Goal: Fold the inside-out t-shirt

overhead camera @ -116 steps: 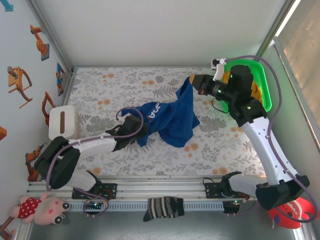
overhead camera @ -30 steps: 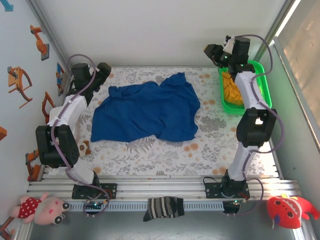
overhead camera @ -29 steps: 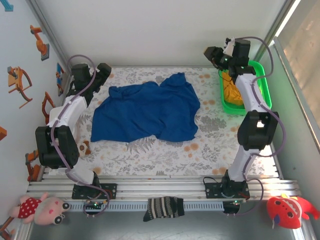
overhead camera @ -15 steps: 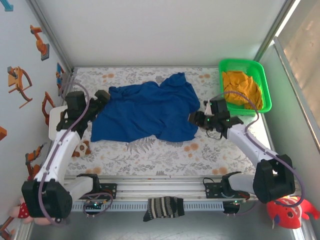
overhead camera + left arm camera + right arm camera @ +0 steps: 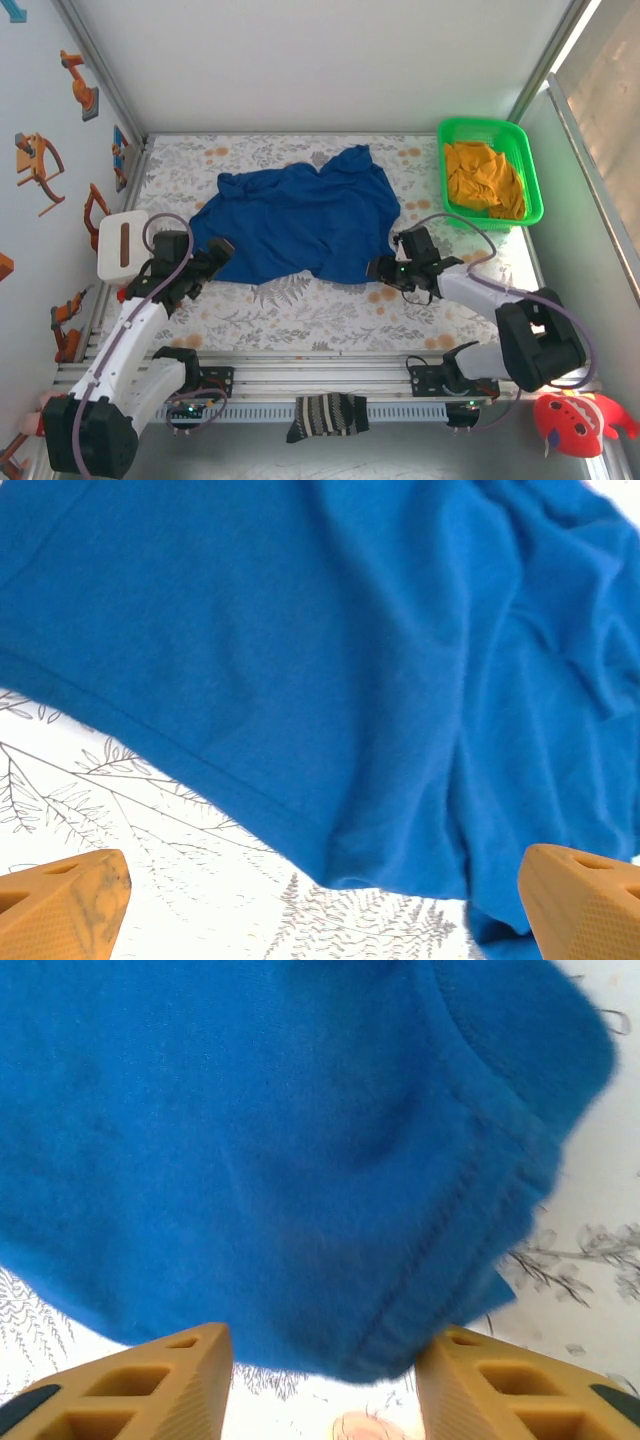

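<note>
The inside-out t-shirt (image 5: 300, 220) lies spread and wrinkled on the floral worktop (image 5: 300, 305), from the middle toward the far edge, with one bunched part reaching up near the far edge.

The left gripper (image 5: 215, 250) hovers above the worktop at the shirt's near-left corner. In the left wrist view its orange fingers (image 5: 70, 910) stand wide apart with nothing between them but patterned worktop and the shirt's stitched hem just ahead.

The right gripper (image 5: 377, 268) is at the shirt's near-right corner. In the right wrist view its fingers (image 5: 140, 1390) are also parted, and a thick folded edge of the blue cloth bulges into the gap between them, unclamped.

A green tray (image 5: 490, 222) stands at the far-right corner, well apart from the shirt, holding an orange-yellow cloth (image 5: 484, 178). A striped sock (image 5: 326, 414) hangs on the rail at the near edge.
</note>
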You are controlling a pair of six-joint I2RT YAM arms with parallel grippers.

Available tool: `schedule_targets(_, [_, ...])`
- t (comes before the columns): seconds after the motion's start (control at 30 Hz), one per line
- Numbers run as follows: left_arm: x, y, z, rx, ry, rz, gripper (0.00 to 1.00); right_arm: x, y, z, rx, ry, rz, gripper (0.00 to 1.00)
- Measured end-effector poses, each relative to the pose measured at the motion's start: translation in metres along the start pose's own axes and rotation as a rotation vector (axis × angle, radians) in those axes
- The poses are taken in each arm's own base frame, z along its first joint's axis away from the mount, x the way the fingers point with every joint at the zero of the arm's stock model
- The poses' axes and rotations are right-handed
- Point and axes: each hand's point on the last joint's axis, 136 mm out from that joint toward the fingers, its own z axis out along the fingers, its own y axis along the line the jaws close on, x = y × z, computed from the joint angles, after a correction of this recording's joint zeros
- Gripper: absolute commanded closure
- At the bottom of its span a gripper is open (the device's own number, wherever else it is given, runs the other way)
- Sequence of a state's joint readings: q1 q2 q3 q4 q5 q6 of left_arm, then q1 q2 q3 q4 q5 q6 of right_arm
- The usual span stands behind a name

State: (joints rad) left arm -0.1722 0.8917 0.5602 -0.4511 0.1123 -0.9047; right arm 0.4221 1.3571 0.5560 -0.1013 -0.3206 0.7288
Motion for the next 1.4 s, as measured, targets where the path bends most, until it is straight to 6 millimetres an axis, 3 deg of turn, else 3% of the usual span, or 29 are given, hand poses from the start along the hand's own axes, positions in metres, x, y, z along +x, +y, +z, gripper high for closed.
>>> schedule_targets(0.13, [-0.002, -0.002, 0.016, -0.010, 0.012, 0.001, 0.01, -0.005, 0.000, 0.007, 0.001, -0.005, 0.014, 1.00])
schedule_targets(0.23, [-0.005, -0.002, 0.031, -0.026, 0.018, 0.000, 0.01, -0.014, 0.006, 0.002, -0.011, -0.027, 0.011, 1.00])
schedule_targets(0.33, [-0.005, 0.004, 0.045, -0.062, 0.030, -0.003, 0.01, -0.035, 0.012, -0.018, -0.026, -0.082, 0.009, 1.00])
schedule_targets(0.63, [-0.011, 0.004, 0.066, -0.105, 0.049, 0.001, 0.01, -0.123, 0.017, -0.128, -0.006, -0.345, -0.015, 1.00])
schedule_targets(0.67, [-0.012, 0.002, 0.068, -0.102, 0.046, 0.003, 0.01, -0.128, 0.015, -0.135, 0.003, -0.358, -0.015, 0.98])
schedule_targets(0.73, [-0.014, 0.000, 0.069, -0.099, 0.044, 0.005, 0.01, -0.135, 0.008, -0.144, 0.030, -0.370, -0.005, 0.66])
schedule_targets(0.77, [-0.015, -0.001, 0.069, -0.096, 0.042, 0.008, 0.01, -0.138, 0.004, -0.147, 0.050, -0.375, -0.004, 0.59])
schedule_targets(0.9, [-0.021, -0.009, 0.066, -0.082, 0.031, 0.023, 0.01, -0.144, -0.002, -0.154, 0.096, -0.377, -0.009, 0.58])
schedule_targets(1.0, [-0.027, -0.018, 0.054, -0.055, 0.004, 0.037, 0.01, -0.139, -0.002, -0.155, 0.093, -0.369, -0.014, 0.59])
schedule_targets(1.1, [-0.030, -0.027, 0.033, -0.021, -0.032, 0.057, 0.05, -0.119, -0.005, -0.149, 0.072, -0.341, -0.010, 0.60])
schedule_targets(1.27, [-0.022, -0.031, 0.005, 0.001, -0.068, 0.100, 0.22, -0.058, -0.006, -0.117, 0.047, -0.209, -0.047, 0.62])
schedule_targets(1.4, [-0.003, -0.009, 0.002, -0.048, -0.056, 0.106, 0.31, -0.012, 0.005, -0.089, 0.044, -0.080, -0.131, 0.62])
